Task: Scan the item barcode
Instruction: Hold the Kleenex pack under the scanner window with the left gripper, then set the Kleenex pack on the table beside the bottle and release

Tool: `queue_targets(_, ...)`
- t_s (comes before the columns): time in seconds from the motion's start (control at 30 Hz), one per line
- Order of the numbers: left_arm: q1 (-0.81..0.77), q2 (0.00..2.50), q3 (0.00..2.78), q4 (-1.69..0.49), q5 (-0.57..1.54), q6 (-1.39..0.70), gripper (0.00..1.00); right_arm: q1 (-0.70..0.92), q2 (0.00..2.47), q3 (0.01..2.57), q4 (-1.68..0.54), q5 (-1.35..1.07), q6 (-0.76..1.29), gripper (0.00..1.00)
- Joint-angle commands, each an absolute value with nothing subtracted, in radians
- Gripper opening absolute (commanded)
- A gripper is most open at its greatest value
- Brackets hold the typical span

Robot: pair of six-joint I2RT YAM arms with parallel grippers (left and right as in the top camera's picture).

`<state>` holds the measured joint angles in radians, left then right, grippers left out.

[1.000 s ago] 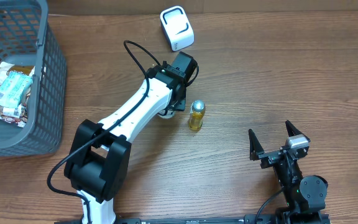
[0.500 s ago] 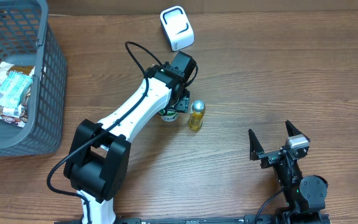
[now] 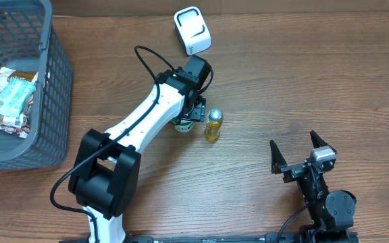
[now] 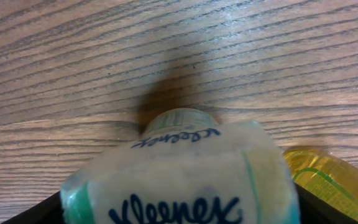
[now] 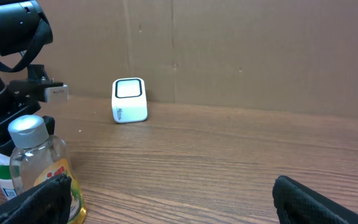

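Tissue pack (image 4: 179,177) stands on the table (image 3: 302,81), just beside a yellow bottle (image 3: 213,126). Left gripper (image 3: 186,119) is around its top; can't tell if it grips or only straddles. Scanner (image 3: 192,30) sits apart, so scan prob. not done. To do: lift, show barcode. Right gripper (image 3: 301,154) is wide open, empty. Left wrist cam shows the Kleenex label, no barcode. Overhead alone shows the basket (image 3: 54,88).

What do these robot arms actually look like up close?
The left arm has a long white shell between chunky black joints, with a black cable looping over it. The right claw has two black pointed fingers and a small silver block.
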<state>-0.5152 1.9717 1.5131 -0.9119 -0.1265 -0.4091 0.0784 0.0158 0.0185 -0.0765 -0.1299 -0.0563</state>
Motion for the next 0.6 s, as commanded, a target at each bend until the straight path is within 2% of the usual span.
queue_targets(0.0,-0.494,1.956,1.534,-0.912,-0.077,-0.374,0.76,0.072,0.014,0.008,-0.073,-0.124,-0.06,1.0)
queue_targets(0.1,-0.492,1.954,1.534,-0.912,-0.076,-0.363,0.68,0.072,0.014,0.008,-0.073,-0.125,-0.06,1.0)
queue_targets(0.17,-0.492,1.954,1.534,-0.916,-0.076,-0.361,0.66,0.072,0.014,0.008,-0.073,-0.125,-0.06,1.0)
queue_targets(0.37,-0.491,1.954,1.534,-0.918,-0.076,-0.361,0.81,0.072,0.014,0.008,-0.073,-0.124,-0.06,1.0)
queue_targets(0.57,-0.491,1.93,1.539,-0.919,-0.077,-0.35,0.84,0.072,0.014,0.008,-0.073,-0.125,-0.06,1.0)
